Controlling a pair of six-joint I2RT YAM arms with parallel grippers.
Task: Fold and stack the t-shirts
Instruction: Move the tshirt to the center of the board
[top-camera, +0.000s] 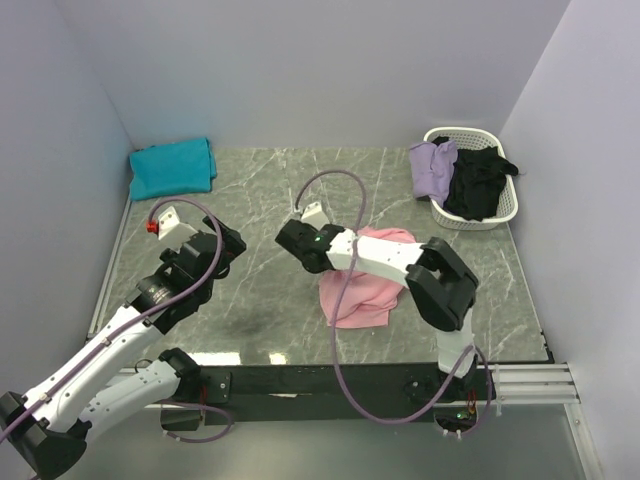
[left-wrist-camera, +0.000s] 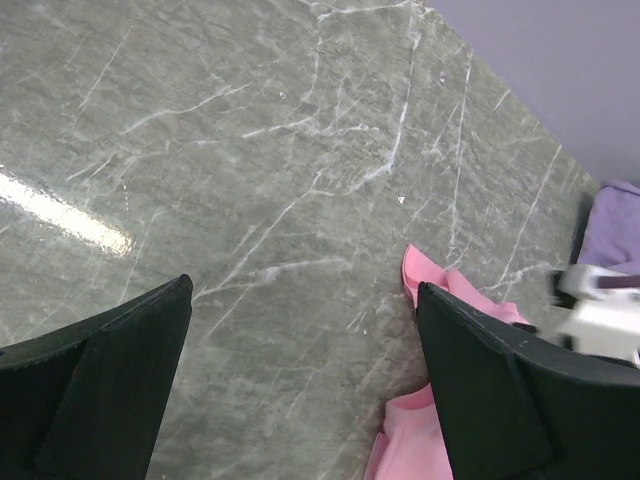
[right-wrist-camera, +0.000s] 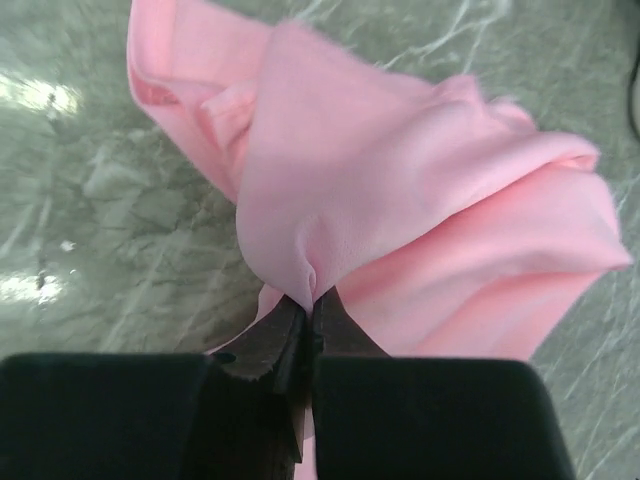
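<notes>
A grey marble-patterned table (top-camera: 260, 190) is enclosed on three sides by plain lavender walls (top-camera: 320, 70). In the far left corner lies the teal t-shirt (top-camera: 172, 167), folded into a flat rectangle and lying well apart from both arms. Near the left side of the table, the left gripper (left-wrist-camera: 300, 395) hangs over bare marble, its two dark fingers (left-wrist-camera: 100, 390) spread wide and grasping nothing; in its wrist view one edge of pink cloth lies just beside the right-hand finger. Around the centre, the right gripper (right-wrist-camera: 310, 315) is clenched on a fold of the pink t-shirt (right-wrist-camera: 400, 200), its jaws pressed together with a pinch of cloth caught between the tips. The cloth bunches upward from that pinch, with a seamed hem edge visible at upper left in the wrist view. In the top view the remainder of the pink t-shirt (top-camera: 360, 295) is crumpled on the table right of centre, partly beneath the right forearm. In the far right corner stands a white slotted basket (top-camera: 505, 208) holding a lavender t-shirt (top-camera: 432, 168) on its left side and a black t-shirt (top-camera: 480, 182) on its right, both draped over the rim.
</notes>
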